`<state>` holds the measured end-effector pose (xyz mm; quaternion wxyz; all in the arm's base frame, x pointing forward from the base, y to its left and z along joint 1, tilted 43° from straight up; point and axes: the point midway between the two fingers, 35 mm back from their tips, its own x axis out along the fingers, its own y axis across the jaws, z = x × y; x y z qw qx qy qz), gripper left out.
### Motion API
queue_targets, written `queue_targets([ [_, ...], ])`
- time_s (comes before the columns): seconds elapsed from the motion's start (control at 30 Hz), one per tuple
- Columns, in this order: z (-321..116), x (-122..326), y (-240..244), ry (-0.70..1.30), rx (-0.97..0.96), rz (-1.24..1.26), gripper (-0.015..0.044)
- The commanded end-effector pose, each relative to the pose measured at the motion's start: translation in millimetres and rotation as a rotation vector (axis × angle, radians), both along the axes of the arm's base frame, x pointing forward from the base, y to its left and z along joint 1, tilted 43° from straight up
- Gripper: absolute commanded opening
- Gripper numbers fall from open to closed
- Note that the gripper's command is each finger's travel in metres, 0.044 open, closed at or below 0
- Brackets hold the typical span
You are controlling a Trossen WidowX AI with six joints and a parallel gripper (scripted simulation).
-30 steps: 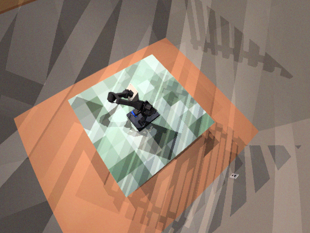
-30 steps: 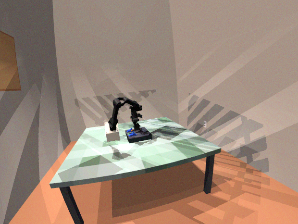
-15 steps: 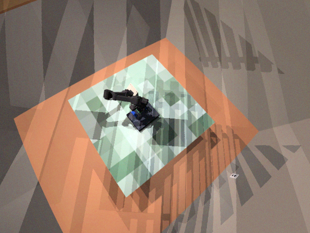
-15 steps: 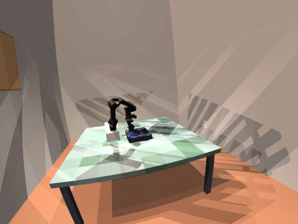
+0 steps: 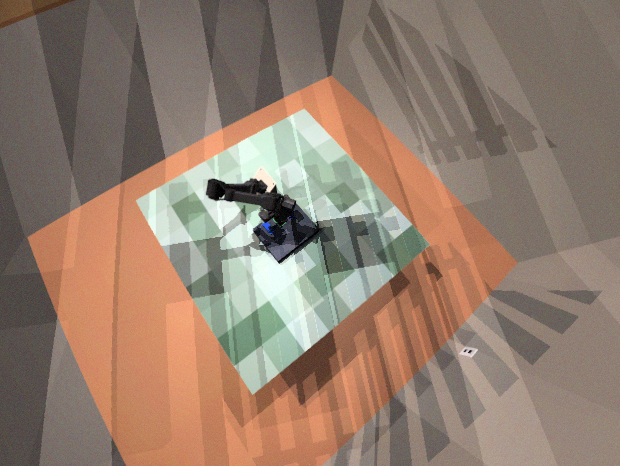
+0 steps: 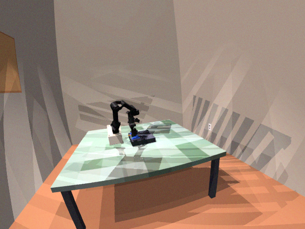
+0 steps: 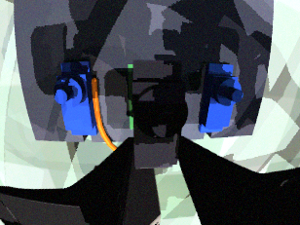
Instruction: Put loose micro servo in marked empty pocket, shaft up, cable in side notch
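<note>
Grey-brown walls (image 5: 481, 60) (image 6: 118, 49) and an orange floor (image 5: 90, 320) (image 6: 261, 199) are crossed by angular shadows; a green-topped table (image 5: 270, 320) (image 6: 152, 157) is shown

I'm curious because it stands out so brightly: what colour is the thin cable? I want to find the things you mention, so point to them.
Orange (image 7: 98, 118); the wrist view shows it best.

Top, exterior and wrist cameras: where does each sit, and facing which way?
Top: high overhead, facing down at the table; arm visible.
Exterior: off the table's side, slightly above it, facing across toward the walls; whole arm visible.
Wrist: on the arm, facing past the dark pincer at the deck.
Top and exterior share arm, table and deck.
</note>
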<state>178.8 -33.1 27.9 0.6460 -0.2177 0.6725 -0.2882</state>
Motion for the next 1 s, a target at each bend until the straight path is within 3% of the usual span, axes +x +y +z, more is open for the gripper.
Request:
queue_targets([
  [0.0,-3.1,0.5,-2.9,-0.001,-0.004,0.008,0.0000],
  [0.97,-15.1,-0.6,-14.0,-0.001,-0.004,0.008,0.0000],
])
